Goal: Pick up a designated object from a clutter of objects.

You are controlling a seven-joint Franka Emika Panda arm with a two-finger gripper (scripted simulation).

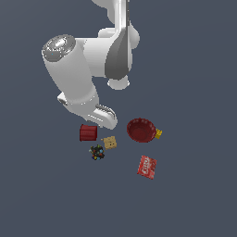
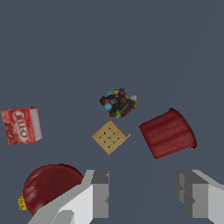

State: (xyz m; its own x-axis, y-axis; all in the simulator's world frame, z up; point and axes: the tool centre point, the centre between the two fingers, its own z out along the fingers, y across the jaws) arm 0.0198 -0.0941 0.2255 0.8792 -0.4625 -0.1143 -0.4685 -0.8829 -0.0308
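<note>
Dark red ribbed cylindrical cup (image 2: 168, 133) lies on its side on the grey table (image 2: 112, 52), just beside the tan cracker-like square (image 2: 110, 137) — ungrasped. Your pincer (image 2: 142, 197) hangs above it, fingers spread and empty (nothing lifted yet) — descent, grip and lift all remain.

White arm (image 1: 76, 76) — grey joint caps

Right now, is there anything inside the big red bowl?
The wide, shallow red bowl looks empty in the exterior view: only its ribbed inside shows. A small yellow piece sits outside against its rim. In the wrist view an end effector finger covers part of the bowl.
</note>
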